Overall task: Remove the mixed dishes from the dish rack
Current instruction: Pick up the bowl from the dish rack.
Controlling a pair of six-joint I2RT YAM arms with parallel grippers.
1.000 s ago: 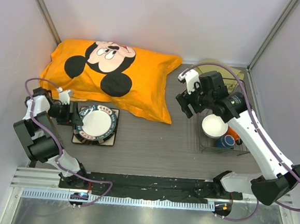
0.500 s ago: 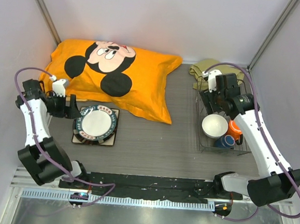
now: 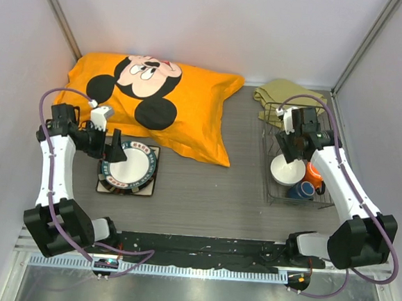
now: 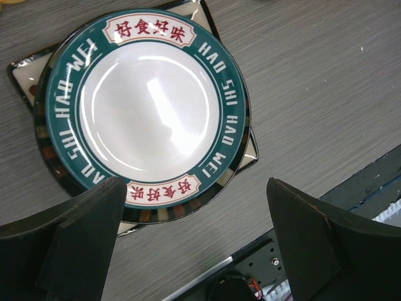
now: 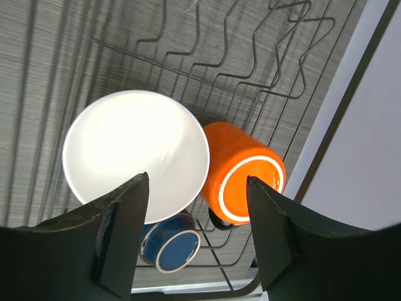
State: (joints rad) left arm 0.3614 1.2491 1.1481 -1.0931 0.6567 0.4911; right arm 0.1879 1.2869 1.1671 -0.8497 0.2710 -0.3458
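Jaws on the left gripper (image 3: pixel 112 148) stand wide apart with nothing between them, wider than a second ago. That gripper was off to the left of the plate stack then and now hangs over its far-left edge. The right gripper (image 5: pixel 195 185) has come from left of the rectangular dark wire dish rack (image 5: pixel 250 63) to above the white bowl (image 5: pixel 131 150). Its jaws are narrower than before but still apart, gripping nothing.

Below the left jaws lies the white plate with a dark green patterned rim (image 4: pixel 150 113), which reads "HAO SHI HAO WEI" in white, with 好食好味 in red on two pale panels. Under it, the square cream plate (image 4: pixel 19 69) shows only its corners, and the round brown dark-rimmed plate is a sliver I can hardly make out.

Below the right jaws, inside the rack, the bowl touches the orange mug (image 5: pixel 241 182) lying on its side. The small dark-blue cup (image 5: pixel 170 244) is partly hidden by the bowl.
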